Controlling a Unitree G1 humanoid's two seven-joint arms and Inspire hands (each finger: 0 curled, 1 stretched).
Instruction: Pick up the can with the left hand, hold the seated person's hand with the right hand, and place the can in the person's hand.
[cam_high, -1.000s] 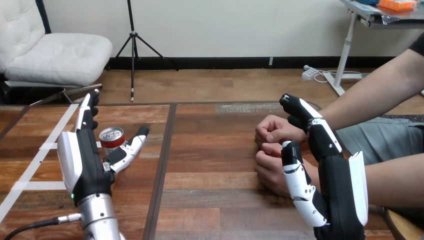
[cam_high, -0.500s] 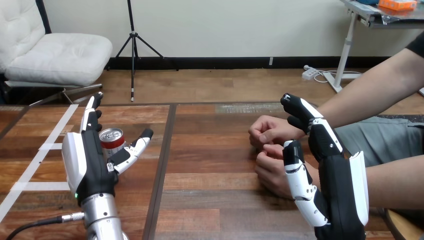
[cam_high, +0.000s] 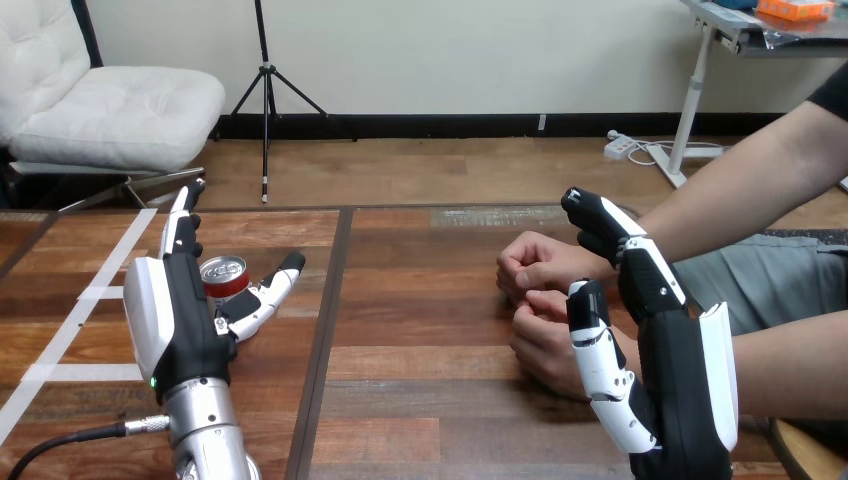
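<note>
A red can with a silver top stands upright on the table's left half. My left hand is open around it, straight fingers on its left and thumb stretched out on its right; I cannot tell whether they touch it. On the right, the person's two hands rest closed on the table, one just in front of the other. My right hand is open and stands upright beside them, fingers over the person's wrist, thumb by the nearer hand.
White tape strips mark the table's left part. A dark seam runs down the table between the can and the person's hands. The person's forearms come in from the right edge.
My left hand has barely moved, staying open around the can. The person's farther hand shifted a little left. My right hand has barely moved.
</note>
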